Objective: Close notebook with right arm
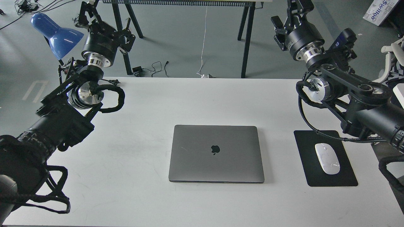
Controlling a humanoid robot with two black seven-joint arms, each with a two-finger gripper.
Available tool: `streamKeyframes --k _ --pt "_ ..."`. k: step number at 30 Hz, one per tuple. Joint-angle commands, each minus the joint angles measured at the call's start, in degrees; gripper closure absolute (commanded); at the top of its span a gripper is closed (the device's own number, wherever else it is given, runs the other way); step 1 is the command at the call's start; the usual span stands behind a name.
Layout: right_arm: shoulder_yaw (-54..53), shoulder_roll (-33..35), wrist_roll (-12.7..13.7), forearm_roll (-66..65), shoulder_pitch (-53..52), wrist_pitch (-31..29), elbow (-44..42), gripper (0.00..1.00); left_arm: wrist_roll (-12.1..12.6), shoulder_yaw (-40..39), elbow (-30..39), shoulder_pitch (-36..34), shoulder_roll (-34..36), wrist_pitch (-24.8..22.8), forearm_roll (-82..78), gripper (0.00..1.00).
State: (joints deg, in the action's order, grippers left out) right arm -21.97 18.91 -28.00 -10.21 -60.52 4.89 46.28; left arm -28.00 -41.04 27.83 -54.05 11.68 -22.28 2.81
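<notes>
On white table (132, 151): notebook (216, 153) lid shut; right hand (298, 6) raised, finger state unclear.

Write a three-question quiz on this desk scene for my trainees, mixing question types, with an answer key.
1. True or false: the notebook lies shut, lid down, logo up.
2. What rests on the black mouse pad? A) white mouse B) phone C) pen
3. Which arm has the blue lamp beside it?

Key:
1. True; neither the keyboard nor the screen shows.
2. A.
3. The left arm; both the left gripper and the right gripper are raised beyond the white table, touching nothing.
</notes>
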Motion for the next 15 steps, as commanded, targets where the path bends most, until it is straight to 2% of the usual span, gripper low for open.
streamKeyframes --k 1,8,15 --pt "-0.2 0.1 0.0 4.4 0.7 -0.1 0.5 0.01 0.0 0.0 0.0 0.1 0.0 0.0 0.0 0.0" --pt "-7.4 0.1 0.0 4.2 6.5 -1.3 6.1 0.01 0.0 0.0 0.0 0.1 -0.1 0.0 0.0 0.0" --pt "-8.3 0.1 0.0 4.0 7.1 -4.2 6.0 0.01 0.0 0.0 0.0 0.1 -0.1 0.0 0.0 0.0"
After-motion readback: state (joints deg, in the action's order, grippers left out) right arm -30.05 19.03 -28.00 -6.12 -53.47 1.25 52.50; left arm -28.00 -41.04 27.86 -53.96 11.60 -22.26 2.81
